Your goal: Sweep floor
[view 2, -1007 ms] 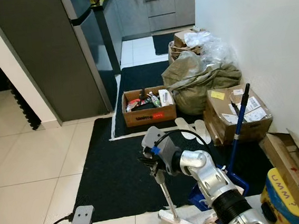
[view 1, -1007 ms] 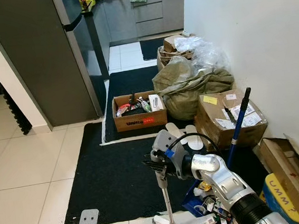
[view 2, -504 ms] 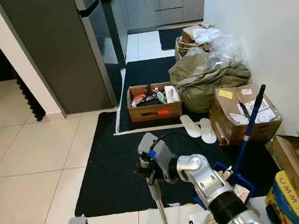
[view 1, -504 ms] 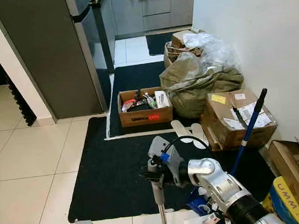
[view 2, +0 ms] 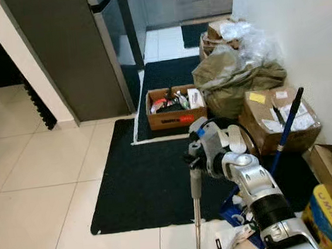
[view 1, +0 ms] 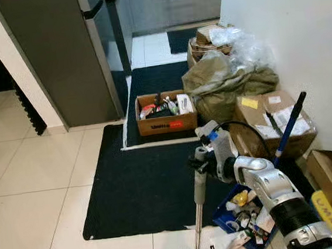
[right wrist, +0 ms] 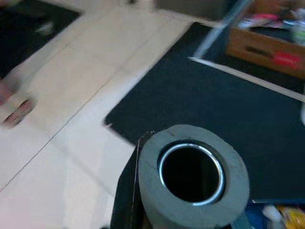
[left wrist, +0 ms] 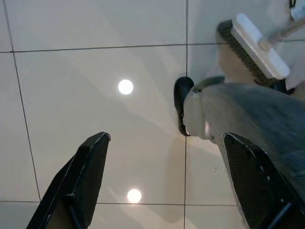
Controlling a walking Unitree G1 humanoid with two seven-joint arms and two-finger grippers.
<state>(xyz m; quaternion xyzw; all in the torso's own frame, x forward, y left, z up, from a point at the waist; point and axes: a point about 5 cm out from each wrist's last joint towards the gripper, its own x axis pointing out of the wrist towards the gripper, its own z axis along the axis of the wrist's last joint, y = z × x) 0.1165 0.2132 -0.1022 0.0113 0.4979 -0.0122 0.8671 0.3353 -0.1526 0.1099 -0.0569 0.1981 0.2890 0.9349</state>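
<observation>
R claw [view 1: 200, 163] gripping broom handle [view 1: 198, 204], upright.

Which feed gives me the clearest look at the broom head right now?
The left wrist view: the white broom head with its dark bristles rests on the pale tile floor. The eye views show the grey handle in the right claw; the right wrist view looks down the handle's hollow top end.
</observation>
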